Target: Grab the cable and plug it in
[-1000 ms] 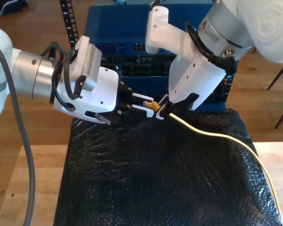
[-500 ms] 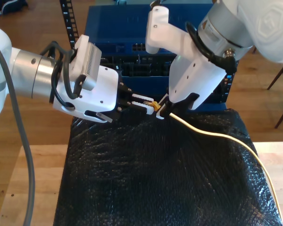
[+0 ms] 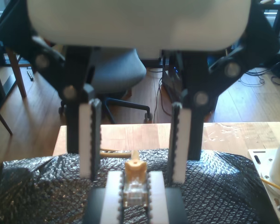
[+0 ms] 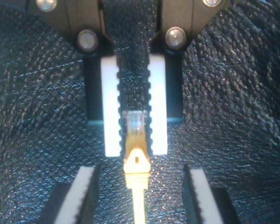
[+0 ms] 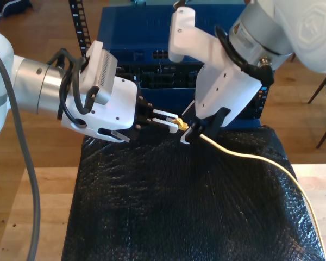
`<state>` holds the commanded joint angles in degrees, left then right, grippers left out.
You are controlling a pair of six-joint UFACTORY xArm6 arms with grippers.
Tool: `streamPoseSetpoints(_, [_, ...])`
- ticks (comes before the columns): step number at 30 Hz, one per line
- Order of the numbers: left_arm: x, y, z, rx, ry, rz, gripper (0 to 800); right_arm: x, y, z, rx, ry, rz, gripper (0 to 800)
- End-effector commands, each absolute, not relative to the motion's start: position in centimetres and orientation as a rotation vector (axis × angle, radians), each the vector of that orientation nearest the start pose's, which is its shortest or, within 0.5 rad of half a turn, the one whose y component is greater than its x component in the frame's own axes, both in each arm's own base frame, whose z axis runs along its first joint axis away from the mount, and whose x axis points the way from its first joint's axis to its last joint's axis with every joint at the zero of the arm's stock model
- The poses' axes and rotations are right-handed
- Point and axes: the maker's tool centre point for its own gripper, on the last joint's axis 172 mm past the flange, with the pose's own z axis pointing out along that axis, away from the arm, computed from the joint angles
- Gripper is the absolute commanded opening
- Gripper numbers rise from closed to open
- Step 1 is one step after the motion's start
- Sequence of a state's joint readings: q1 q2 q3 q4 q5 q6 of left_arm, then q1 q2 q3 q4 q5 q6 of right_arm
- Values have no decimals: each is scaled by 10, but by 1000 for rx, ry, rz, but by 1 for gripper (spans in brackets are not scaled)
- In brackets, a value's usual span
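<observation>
The pale-yellow cable runs from the exterior view's right edge across the black cloth to its clear plug and yellow boot. My first gripper, on the arm at the exterior view's left, is shut on the plug; the plug's tip points back toward its palm. My second gripper, on the arm at the exterior view's right, hangs open just behind the boot. The cable passes between its spread fingers without touching them. From the first wrist view, those fingers stand wide apart beyond the plug.
A blue rack unit with rows of ports stands behind the grippers. Black textured cloth covers the wooden table. An office chair stands beyond the table. A perforated metal rail rises at the exterior view's upper left.
My first gripper's fingers have closed onto the plug. My second gripper has let go of the cable and lifted slightly up and toward the exterior view's right.
</observation>
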<state>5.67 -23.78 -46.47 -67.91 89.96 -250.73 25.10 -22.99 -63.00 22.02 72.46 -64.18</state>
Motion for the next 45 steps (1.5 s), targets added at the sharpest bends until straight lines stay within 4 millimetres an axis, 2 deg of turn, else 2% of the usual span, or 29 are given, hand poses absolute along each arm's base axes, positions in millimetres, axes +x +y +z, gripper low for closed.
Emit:
streamPoseSetpoints(3, [346,-216,386,1472,-1446,966,3,345,256,383,-2054,-1947,-527,499])
streamPoseSetpoints(11, [343,-222,396,1466,-1341,922,3,344,250,398,-1971,-2060,-608,648])
streamPoseSetpoints(15, [339,-226,401,1453,-1295,887,3,338,247,420,-1916,-2128,-697,707])
streamPoseSetpoints(20, [333,-229,402,1437,-1256,842,3,341,245,454,-1877,-2188,-870,756])
streamPoseSetpoints(24, [329,-231,406,1409,-1232,825,3,340,244,461,-1853,-2217,-904,792])
streamPoseSetpoints(28, [324,-234,406,1386,-1176,770,3,337,243,463,-1783,-2294,-927,793])
streamPoseSetpoints(31, [323,-236,418,1331,-1147,757,3,332,241,462,-1771,-2303,-941,794])
streamPoseSetpoints(33, [325,-234,423,1313,-1144,754,3,330,240,466,-1771,-2302,-968,794])
streamPoseSetpoints(41, [325,-230,417,1286,-1093,711,3,317,234,488,-1759,-2308,-1081,794])
streamPoseSetpoints(45, [335,-223,425,1240,-997,713,3,308,232,491,-1745,-2313,-1109,793])
